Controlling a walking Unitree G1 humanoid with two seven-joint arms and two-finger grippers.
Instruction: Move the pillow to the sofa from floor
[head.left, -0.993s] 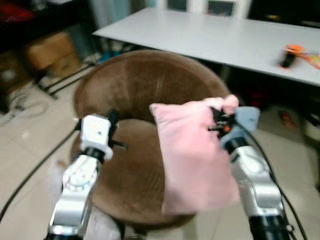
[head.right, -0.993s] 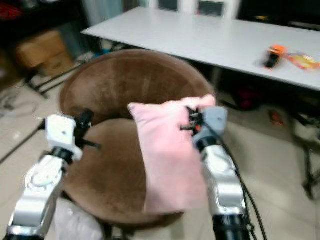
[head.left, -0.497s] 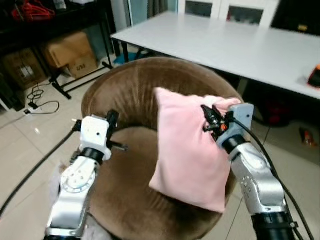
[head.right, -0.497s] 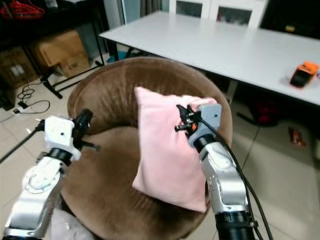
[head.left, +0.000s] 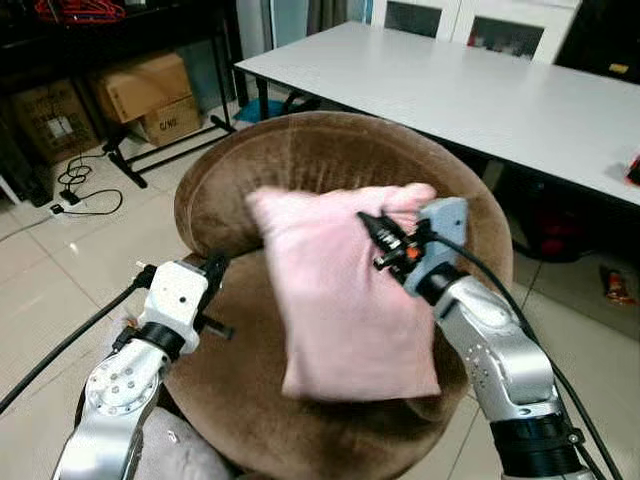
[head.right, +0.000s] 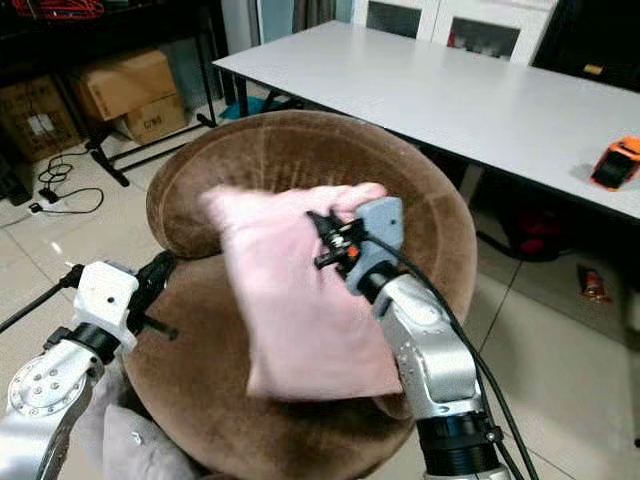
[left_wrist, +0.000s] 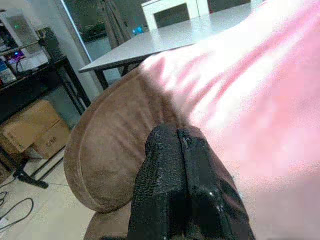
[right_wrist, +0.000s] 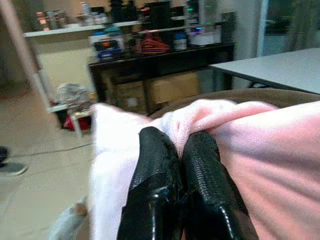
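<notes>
One soft, light pink pillow (head.left: 340, 290) hangs over the sofa (head.left: 300, 160), its top edge pinched in my right gripper (head.left: 375, 235); left gripper (left_wrist: 185, 190) closed, empty.

Right arm was raised and bent at the elbow, forearm reaching forward and inward; right hand (head.left: 372, 236) had its two black fingers (right_wrist: 155, 165) pinched together on pink fabric. Left arm was held lower, forearm angled forward; left hand (left_wrist: 182, 185) fingers pressed together, gripping nothing.
</notes>
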